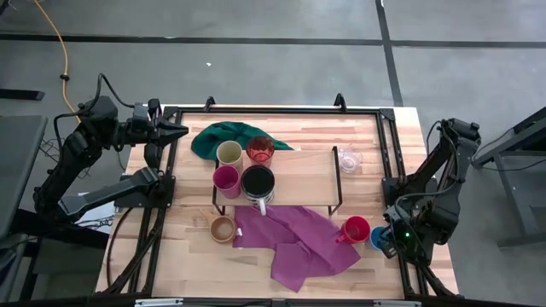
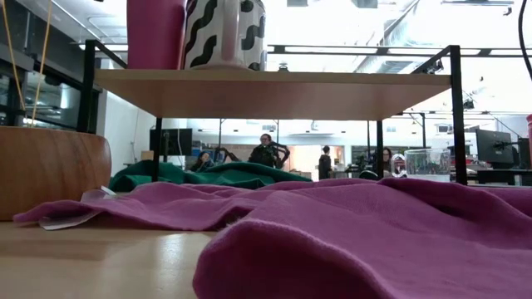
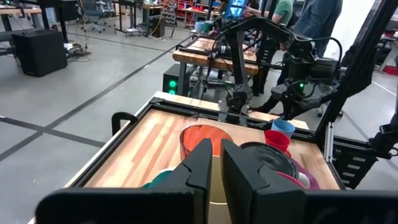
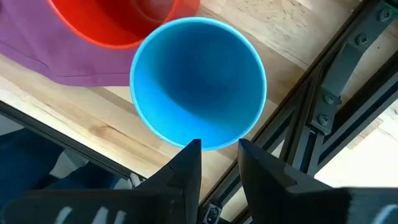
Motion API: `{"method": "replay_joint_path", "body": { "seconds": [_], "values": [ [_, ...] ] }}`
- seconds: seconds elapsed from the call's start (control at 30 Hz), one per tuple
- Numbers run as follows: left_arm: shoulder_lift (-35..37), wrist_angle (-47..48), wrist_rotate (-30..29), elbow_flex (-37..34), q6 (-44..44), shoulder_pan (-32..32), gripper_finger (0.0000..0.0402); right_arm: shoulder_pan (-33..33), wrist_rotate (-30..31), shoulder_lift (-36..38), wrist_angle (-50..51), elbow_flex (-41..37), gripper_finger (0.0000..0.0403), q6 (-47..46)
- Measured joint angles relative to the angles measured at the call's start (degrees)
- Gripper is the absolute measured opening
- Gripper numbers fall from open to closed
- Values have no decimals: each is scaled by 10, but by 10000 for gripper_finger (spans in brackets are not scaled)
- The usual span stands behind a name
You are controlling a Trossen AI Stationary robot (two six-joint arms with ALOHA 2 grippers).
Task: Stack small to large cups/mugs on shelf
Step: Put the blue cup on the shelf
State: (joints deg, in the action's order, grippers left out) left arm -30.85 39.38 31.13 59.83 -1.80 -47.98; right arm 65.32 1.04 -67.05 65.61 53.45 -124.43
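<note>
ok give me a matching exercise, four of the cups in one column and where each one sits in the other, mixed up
Cups:
1. black-and-white striped mug
2. clear glass cup
3. tan wooden cup
4. blue plastic cup

Places:
a. on the tabletop, by the left end of the purple cloth
b. on the low light-wood shelf, beside the magenta cup
c. right under the right tool, next to the red handled mug
d. on the tabletop just past the shelf's right end

Pairs: 1-b, 2-d, 3-a, 4-c
</note>
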Motion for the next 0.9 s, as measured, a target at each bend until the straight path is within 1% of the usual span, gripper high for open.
{"method": "replay_joint_path", "body": {
  "seconds": [0.37, 0.53, 0.9],
  "values": [
    [0, 0, 8, 0, 0, 0, 24, 0, -3, -1, 12, 0, 96, -40],
    [0, 0, 15, 0, 3, 0, 24, 0, -16, -9, 11, 0, 96, -46],
    [0, 0, 15, 0, 14, 0, 24, 0, -15, -17, 4, 0, 96, -61]
  ]
}}
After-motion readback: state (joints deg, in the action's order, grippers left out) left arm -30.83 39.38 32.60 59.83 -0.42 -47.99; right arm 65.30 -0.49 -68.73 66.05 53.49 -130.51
